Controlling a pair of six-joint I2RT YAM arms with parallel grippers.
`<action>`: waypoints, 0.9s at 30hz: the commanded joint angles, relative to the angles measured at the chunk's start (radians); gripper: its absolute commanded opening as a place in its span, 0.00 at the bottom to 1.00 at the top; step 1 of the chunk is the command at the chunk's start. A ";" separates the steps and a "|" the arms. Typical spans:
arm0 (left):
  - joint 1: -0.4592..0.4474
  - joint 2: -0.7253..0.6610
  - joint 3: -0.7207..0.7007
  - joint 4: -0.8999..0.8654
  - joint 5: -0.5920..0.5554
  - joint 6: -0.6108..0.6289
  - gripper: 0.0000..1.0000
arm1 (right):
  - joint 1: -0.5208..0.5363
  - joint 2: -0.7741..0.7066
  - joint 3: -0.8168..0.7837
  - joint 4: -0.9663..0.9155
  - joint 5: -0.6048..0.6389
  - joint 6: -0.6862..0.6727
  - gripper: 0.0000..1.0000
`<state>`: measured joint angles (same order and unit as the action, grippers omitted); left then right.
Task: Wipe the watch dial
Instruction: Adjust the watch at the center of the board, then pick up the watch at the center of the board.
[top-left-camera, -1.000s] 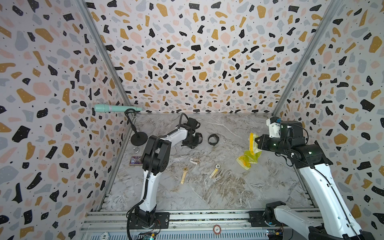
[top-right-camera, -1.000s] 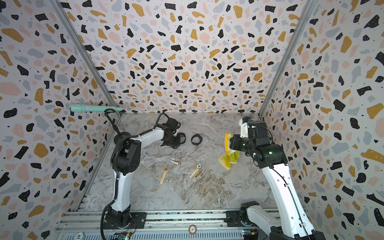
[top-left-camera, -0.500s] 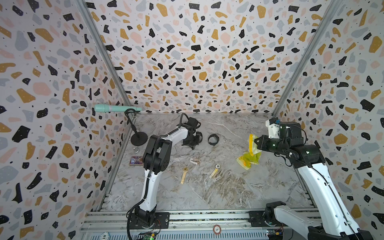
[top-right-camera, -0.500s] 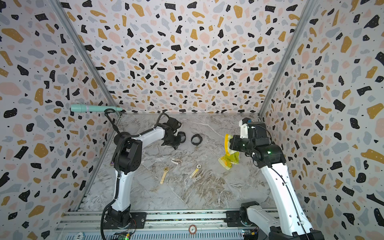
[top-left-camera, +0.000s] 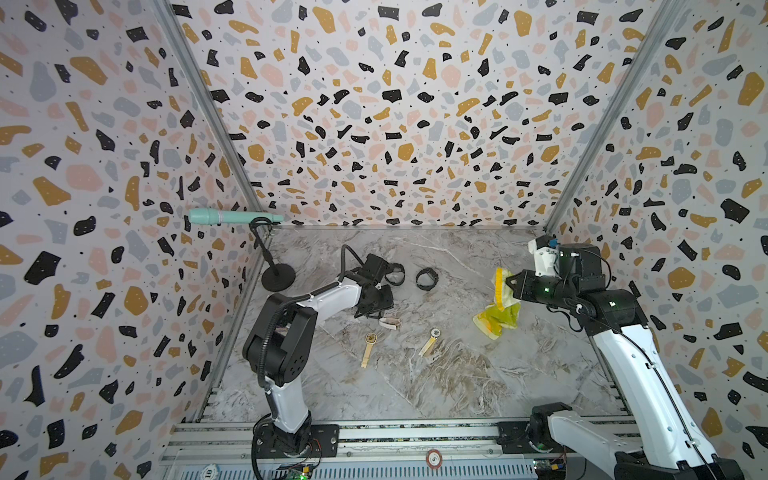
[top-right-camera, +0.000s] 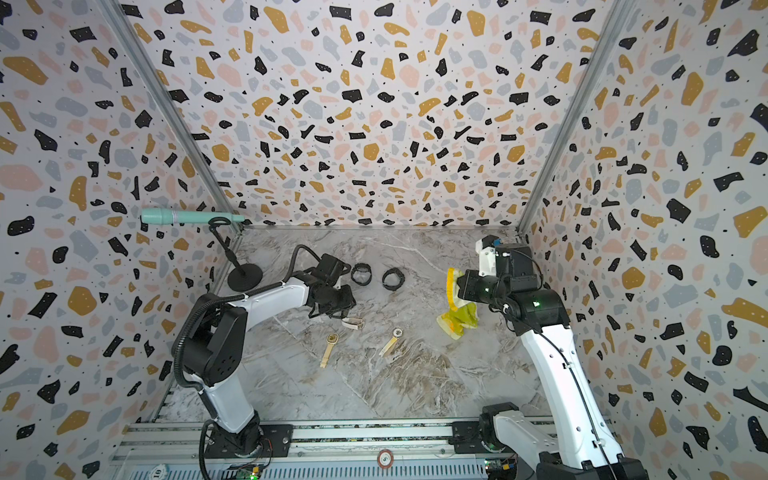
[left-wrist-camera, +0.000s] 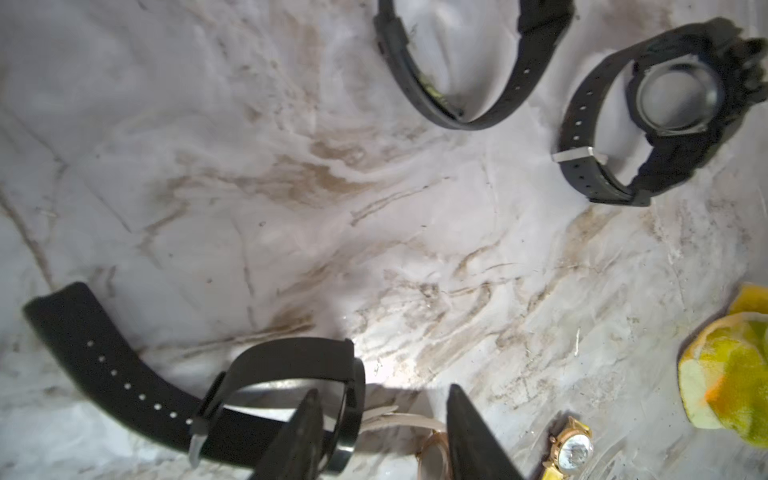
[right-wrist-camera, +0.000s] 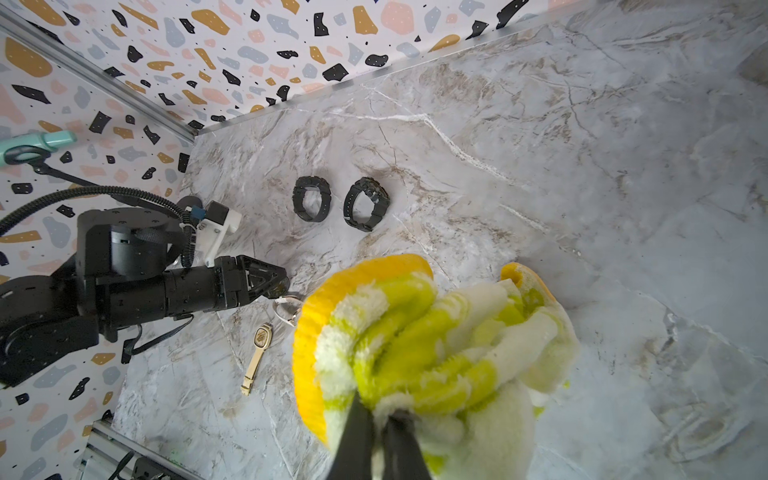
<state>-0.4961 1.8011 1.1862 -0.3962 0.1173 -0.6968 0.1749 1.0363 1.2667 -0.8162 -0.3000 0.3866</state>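
Watches lie scattered over the marble tabletop (top-left-camera: 415, 395), which fills the lower middle of both top views. Nearest our left gripper (left-wrist-camera: 382, 392) is a black watch with an open flat strap (left-wrist-camera: 124, 374). In the left wrist view it lies on the marble, and one finger (left-wrist-camera: 303, 440) crosses in front of its round case, hiding much of the dial. We cannot tell whether that finger touches it. The jaws stand apart, with nothing clamped between them; bare marble and a beige-strapped watch (left-wrist-camera: 430, 455) show in the gap. In both top views this gripper sits just left of centre and covers the black watch beneath it.

Our right gripper (right-wrist-camera: 379, 411) is pinched together on a yellow and green cloth (right-wrist-camera: 436, 332). In both top views it is right of centre, with the cloth dangling under it, apart from every watch.

A plain looped black watch (right-wrist-camera: 300, 201) and a chunky looped black watch (right-wrist-camera: 374, 192) rest side by side. In both top views they sit just below centre, beside the left arm's wrist. Below centre, a gold watch (top-left-camera: 369, 338) and a second gold watch (top-left-camera: 434, 333) lie flat with straps stretched out, the beige-strapped one just above them.

At the far left corner of the tabletop, a black stand (top-left-camera: 277, 278) holds a teal rod (top-left-camera: 224, 217) against the speckled wall.
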 joint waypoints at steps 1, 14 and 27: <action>-0.005 -0.031 -0.025 0.036 -0.048 -0.062 0.54 | -0.006 0.000 0.002 0.034 -0.038 -0.029 0.00; -0.002 -0.021 -0.062 0.079 -0.112 -0.181 0.58 | -0.042 -0.037 0.000 0.001 -0.039 -0.067 0.00; 0.048 -0.012 -0.143 0.220 -0.078 -0.335 0.58 | -0.067 -0.049 -0.001 -0.016 -0.045 -0.081 0.00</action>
<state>-0.4656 1.7798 1.0657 -0.2264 0.0219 -0.9882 0.1158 0.9977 1.2556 -0.8223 -0.3302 0.3264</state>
